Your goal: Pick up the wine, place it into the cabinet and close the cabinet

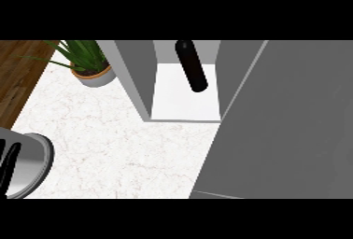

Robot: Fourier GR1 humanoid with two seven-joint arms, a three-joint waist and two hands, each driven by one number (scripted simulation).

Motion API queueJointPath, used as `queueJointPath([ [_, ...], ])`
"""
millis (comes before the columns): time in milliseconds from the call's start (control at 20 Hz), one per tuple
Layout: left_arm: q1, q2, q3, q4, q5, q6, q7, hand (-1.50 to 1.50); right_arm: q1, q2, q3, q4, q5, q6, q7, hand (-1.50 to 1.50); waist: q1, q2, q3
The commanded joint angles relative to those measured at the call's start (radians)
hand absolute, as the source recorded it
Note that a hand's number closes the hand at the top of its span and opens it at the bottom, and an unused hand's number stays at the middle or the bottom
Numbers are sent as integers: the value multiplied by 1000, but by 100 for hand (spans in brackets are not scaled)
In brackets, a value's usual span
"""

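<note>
Wine bottles: one [192,65], dark, inside the open cabinet.
Cabinets: one [135,74], grey.
Cabinet doors: one [289,121], swung open.
Potted plants: one [91,65].
Worktops: one [117,154], pale marble.
Forearms: one [24,163], at the left edge.

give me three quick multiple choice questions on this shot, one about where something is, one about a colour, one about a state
1. Where is the wine bottle?
A. inside the cabinet, on its white shelf
B. on the marble counter beside the plant
C. held in a robot hand

2. What colour is the potted plant's pot?
A. black
B. white with an orange rim
C. blue

3. What state is the cabinet door in?
A. shut
C. taken off
B. open

Answers:
1 A, the dark bottle leans within the cabinet walls on the white shelf.
2 B, the pot is white below an orange band.
3 B, the grey door swings out at the right, leaving the inside in view.
</note>
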Motion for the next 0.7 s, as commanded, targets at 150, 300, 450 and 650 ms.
queueJointPath([
  [150, 123, 51, 190, 8, 78, -163, -13, -150, -205, 37, 257, 46, 253, -213, 76, 150, 4, -1, -1],
  [300, 178, 83, 292, -54, 146, -199, 27, -150, -300, 38, 297, 132, 324, -292, 38, 150, 10, -2, 0],
  [450, 129, 41, 237, 29, 103, -249, 3, -150, -519, 38, 325, 254, 295, -480, 87, 150, 9, 3, -2],
  [650, 201, 95, 392, -22, 217, -311, 78, -150, -647, 37, 191, 340, 215, -522, 105, 150, 26, 3, 0],
])
